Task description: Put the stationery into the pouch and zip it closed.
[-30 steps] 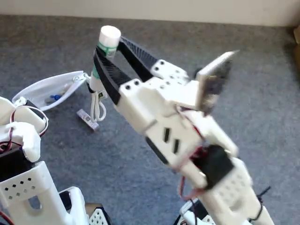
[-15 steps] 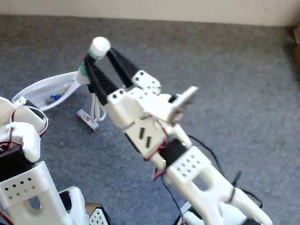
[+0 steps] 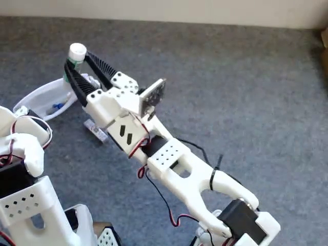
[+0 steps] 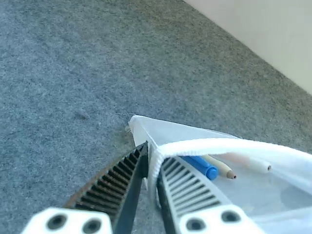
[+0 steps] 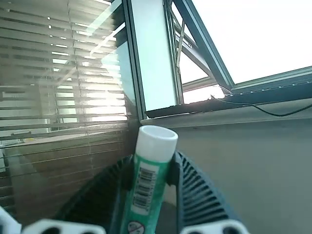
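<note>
A green glue stick with a white cap [image 3: 77, 51] stands upright in my right gripper [image 3: 77, 61], which is shut on it just above the far end of the white pouch [image 3: 43, 95]. In the right wrist view the glue stick [image 5: 148, 180] sits between the black fingers [image 5: 195, 195]. My left gripper [image 4: 151, 155] is shut on the pouch rim [image 4: 204, 145] and keeps the mouth open. Inside lie a blue pen [image 4: 200, 167], a beige pencil [image 4: 219, 168] and a white pen [image 4: 248, 163].
A small pale oblong item [image 3: 96, 130] lies on the grey carpet [image 3: 246, 92] beside the pouch, under the right arm. The left arm's white body [image 3: 23, 154] stands at the lower left. A pale wall [image 3: 169, 9] borders the far edge.
The right arm has swung left and stretched out, carrying the glue stick from right of the pouch to above its far end. The left arm and pouch have stayed put.
</note>
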Tool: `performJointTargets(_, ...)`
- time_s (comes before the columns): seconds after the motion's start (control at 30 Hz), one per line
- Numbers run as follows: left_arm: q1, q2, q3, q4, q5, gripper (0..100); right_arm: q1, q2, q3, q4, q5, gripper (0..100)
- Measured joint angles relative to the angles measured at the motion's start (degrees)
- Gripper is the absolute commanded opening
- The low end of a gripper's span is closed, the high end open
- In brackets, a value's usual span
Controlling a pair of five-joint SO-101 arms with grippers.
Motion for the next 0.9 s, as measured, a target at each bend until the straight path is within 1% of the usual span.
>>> performJointTargets(0.23, 0.0, 0.0, 0.0, 0.0, 0.0, 1, -4.13, 0.0, 0.0, -0.18, 0.0, 0.4)
performJointTargets(0.3, 0.0, 0.0, 0.0, 0.0, 0.0, 1, -4.75, 0.0, 0.0, -0.09, 1.14, 0.4)
performJointTargets(0.4, 0.0, 0.0, 0.0, 0.0, 0.0, 1, -5.19, 1.14, 0.0, 0.53, 7.74, 0.4)
performJointTargets(0.5, 0.26, 0.0, 0.0, 0.0, 0.0, 1, -5.19, 5.71, 0.0, 0.53, 16.0, 0.4)
performJointTargets(0.57, 0.26, 0.0, 0.0, 0.0, 0.0, 1, -5.19, 8.0, 0.0, 0.53, 20.22, 0.4)
performJointTargets(0.63, 0.26, 0.0, 0.0, 0.0, 0.0, 1, -5.19, 8.44, 0.0, 0.53, 22.51, 0.4)
performJointTargets(0.7, 0.26, 0.0, 0.09, 0.0, 0.0, 1, -5.19, 8.44, 0.0, 0.53, 23.12, 0.7)
performJointTargets(0.87, 0.26, 0.0, 0.09, 0.0, 0.0, 1, -5.19, 8.44, 0.0, 0.53, 23.74, 12.6)
performJointTargets(0.9, 0.26, 0.0, 0.09, 0.0, 0.0, 1, -5.19, 8.44, 0.0, 0.53, 23.74, 13.0)
